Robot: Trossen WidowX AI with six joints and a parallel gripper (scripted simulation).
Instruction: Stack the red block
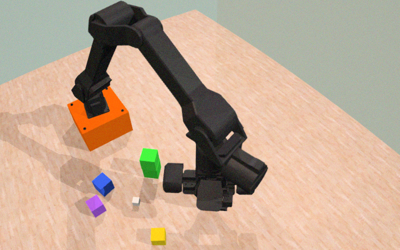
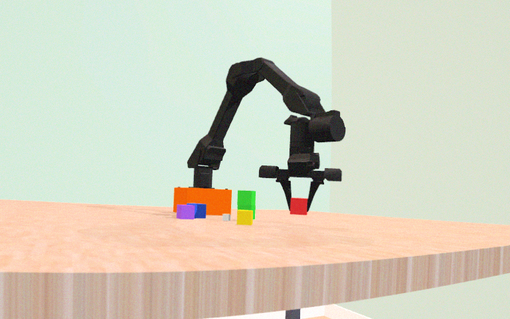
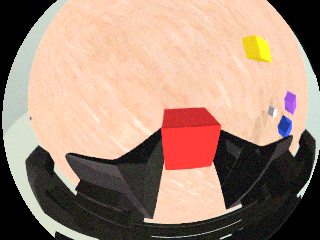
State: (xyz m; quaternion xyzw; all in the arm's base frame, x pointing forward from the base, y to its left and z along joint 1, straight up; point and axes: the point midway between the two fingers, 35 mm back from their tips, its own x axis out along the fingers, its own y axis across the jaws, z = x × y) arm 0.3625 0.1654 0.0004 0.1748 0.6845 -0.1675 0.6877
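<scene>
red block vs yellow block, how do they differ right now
The red block sits clamped between the jaws of the gripper; the yellow block lies free on the table. Red is right of the green tower in the exterior view; yellow is in front of it. Both are small cubes.

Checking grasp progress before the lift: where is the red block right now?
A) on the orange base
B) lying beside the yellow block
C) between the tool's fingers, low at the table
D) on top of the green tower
C: in the exterior view the tool is shut on the red block, low at the table, well apart from the green tower.
</scene>
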